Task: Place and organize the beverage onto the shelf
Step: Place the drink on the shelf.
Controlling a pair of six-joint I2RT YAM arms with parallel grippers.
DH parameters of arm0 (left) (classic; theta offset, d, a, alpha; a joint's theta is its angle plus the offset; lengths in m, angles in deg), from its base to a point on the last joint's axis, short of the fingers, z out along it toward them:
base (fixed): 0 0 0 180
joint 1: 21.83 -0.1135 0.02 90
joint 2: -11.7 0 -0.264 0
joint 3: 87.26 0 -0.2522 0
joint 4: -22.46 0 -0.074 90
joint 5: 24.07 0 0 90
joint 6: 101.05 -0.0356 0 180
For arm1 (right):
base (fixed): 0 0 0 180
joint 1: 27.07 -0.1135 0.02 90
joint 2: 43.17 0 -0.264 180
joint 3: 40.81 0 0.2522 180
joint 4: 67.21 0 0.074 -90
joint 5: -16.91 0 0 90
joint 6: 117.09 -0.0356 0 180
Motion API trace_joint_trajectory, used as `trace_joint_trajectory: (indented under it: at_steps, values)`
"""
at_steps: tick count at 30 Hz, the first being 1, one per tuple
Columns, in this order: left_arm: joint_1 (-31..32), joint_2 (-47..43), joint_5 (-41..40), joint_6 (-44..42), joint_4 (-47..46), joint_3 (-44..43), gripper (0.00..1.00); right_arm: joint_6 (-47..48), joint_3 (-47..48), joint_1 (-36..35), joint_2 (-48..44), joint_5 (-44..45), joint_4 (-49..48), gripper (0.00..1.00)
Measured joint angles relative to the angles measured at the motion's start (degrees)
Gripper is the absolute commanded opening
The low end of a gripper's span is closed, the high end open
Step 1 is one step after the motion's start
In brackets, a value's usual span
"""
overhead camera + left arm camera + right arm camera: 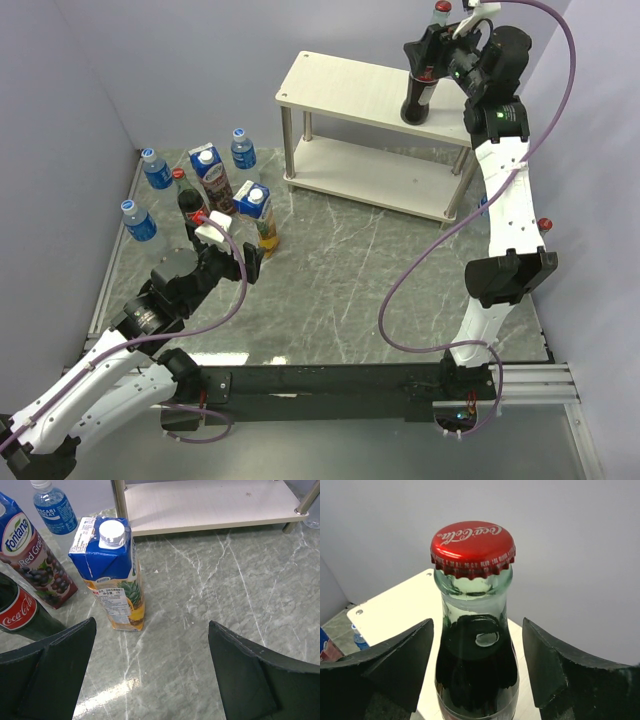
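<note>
a coca-cola bottle (pixel 475 680) stands upright at the right end of the shelf's (pixel 340 85) top board, dark drink under pale green glass, its red crown cap printed "coca-cola" in white script; the small print round the cap's rim is too fine to read. the right gripper (pixel 477 625) brackets the bottle's shoulder, one finger on each side with a thin gap to the glass, so it is released, not clamped. the shelf sits at the far side of the grey-green marbled table (pixel 350 270), and its lower board is bare where it shows. well apart, at the table's left, the other drinks are grouped: a pineapple carton (pixel 115 575) with a blue top, a white screw cap and a printed panel too small to read; beside it a carton marked "fontana" and "red gra" (pixel 30 555) over pictured grapes; a blue-labelled bottle reading "pocari sweat" (pixel 52 507); and a second dark bottle (pixel 15 615) with a red coca-cola label. the left gripper (pixel 152 630) hangs just short of the pineapple carton, spread wide and holding nothing.
</note>
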Motion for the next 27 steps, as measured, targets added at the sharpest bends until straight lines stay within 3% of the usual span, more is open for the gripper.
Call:
trace_joint_trajectory:
  at_steps: [27]
  values:
    - [-0.33,-0.57,0.50,0.07,0.00,0.00,0.99,2.19,1.07,-0.11,-4.92,-0.59,-0.92,0.88]
